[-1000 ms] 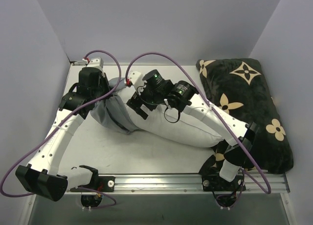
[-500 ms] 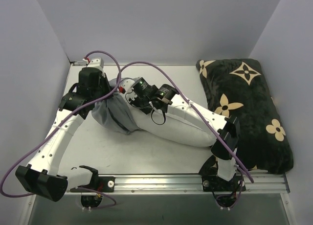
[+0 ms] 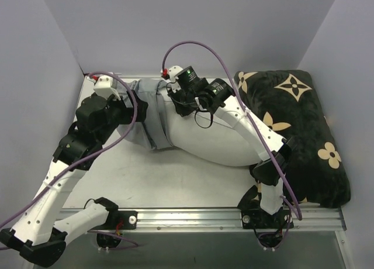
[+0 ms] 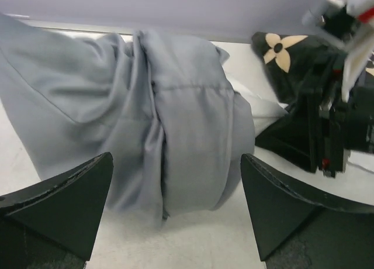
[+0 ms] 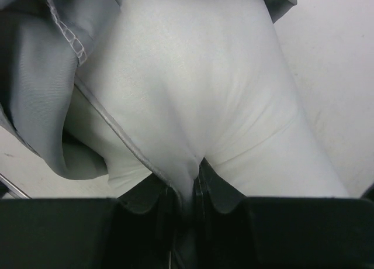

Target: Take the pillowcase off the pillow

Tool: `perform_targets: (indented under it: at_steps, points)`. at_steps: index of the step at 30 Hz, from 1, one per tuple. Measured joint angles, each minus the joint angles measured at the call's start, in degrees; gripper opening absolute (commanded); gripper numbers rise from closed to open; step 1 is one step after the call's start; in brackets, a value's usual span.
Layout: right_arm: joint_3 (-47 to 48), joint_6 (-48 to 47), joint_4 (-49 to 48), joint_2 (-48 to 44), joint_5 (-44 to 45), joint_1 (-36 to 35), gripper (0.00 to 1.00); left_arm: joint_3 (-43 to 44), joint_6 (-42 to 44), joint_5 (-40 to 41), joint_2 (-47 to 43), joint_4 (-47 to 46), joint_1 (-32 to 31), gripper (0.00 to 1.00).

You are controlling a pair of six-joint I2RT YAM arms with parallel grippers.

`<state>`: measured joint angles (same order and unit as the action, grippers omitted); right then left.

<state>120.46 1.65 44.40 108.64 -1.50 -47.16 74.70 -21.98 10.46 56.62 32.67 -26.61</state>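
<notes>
The pillowcase (image 3: 143, 114) sits bunched up, grey and creased, over the 9 o'clock end of the pillow (image 3: 216, 137), up toward the far-left corner of the bench (image 3: 146, 181). Its stitched hem shows clearly in the right wrist view. The pillow is bare and white for most of its length, slanting from 11 o'clock down to 4 o'clock across the bench. The right pincer (image 5: 193, 172) is nipped tight on a fold of the pillow's white cloth, just beside that grey hem. The left pincer (image 4: 175, 164) stands wide, gripping nothing, with the crumpled pillowcase just ahead of its tips. At 3 o'clock, just beside the pillow, lies a black cushion (image 3: 292, 123) with tan flowers.
</notes>
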Motion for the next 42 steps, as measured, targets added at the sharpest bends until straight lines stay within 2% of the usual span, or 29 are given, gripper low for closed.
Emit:
perform_targets:
  at_steps: [4,8,11,13,14,15,16,17,20,21,24,28,34,37,38,39,41,42]
  points:
    - [4.09,1.88,2.23,0.79,0.02,0.15,0.00,-5.95,-0.39,5.09,-3.26,-3.52,-8.04,0.97]
    - [7.41,3.37,3.72,1.42,0.37,-0.07,0.00,-11.50,-0.28,9.60,-0.55,-7.93,-15.52,0.98]
    - [8.09,4.22,4.07,1.46,0.85,-0.44,0.00,-13.27,-0.31,14.49,3.87,-9.94,-17.79,0.98]
    - [8.09,4.44,4.44,1.46,1.11,-0.59,0.00,-13.33,-0.39,18.47,6.03,-10.62,-18.16,0.94]
    - [8.07,4.50,4.61,1.51,1.31,-0.92,0.00,-13.33,-0.50,20.52,6.62,-10.91,-18.23,0.90]
    - [8.07,4.52,4.68,1.49,1.60,-1.03,0.00,-13.33,-0.70,22.69,6.93,-11.23,-18.29,0.77]
    - [8.04,4.55,4.70,1.49,1.92,-1.18,0.00,-13.33,-1.16,25.53,7.02,-11.80,-18.36,0.70]
    - [7.98,4.55,4.70,1.49,2.34,-1.42,0.00,-13.33,-1.38,27.89,6.99,-12.28,-18.27,0.56]
    - [6.93,4.52,4.66,1.05,3.34,-2.62,0.00,-13.25,-1.51,33.38,6.51,-13.18,-16.31,0.38]
    - [6.05,4.52,4.61,0.59,3.65,-3.26,0.00,-13.14,-1.51,34.29,6.25,-13.29,-14.29,0.29]
    - [3.91,4.28,4.50,-0.90,4.00,-5.05,0.00,-12.70,-1.79,34.69,6.05,-13.40,-7.89,0.19]
    - [0.22,3.87,2.86,-4.00,3.58,-7.61,0.00,-11.52,-1.68,34.10,6.29,-13.75,-2.62,0.12]
    - [-6.58,3.10,-0.85,-9.60,2.56,-9.90,0.00,-7.28,-1.11,31.63,9.11,-15.26,1.84,0.10]
    - [-9.73,3.04,-3.13,-11.50,2.45,-10.34,0.00,-6.34,-1.44,28.26,10.56,-16.20,5.35,0.14]
    - [-10.95,3.04,-4.17,-12.07,2.40,-10.40,0.00,-6.19,-1.60,26.80,10.88,-16.24,6.60,0.23]
    - [-12.11,3.02,-5.16,-12.57,2.38,-10.51,0.00,-6.08,-1.73,25.27,11.23,-16.22,7.91,0.25]
    - [-14.10,3.02,-6.84,-13.42,2.38,-10.56,0.00,-6.05,-2.54,22.38,11.91,-16.20,10.38,0.38]
    - [-14.84,3.02,-7.48,-13.68,2.38,-10.56,0.00,-6.05,-2.71,21.09,12.24,-16.22,11.34,0.41]
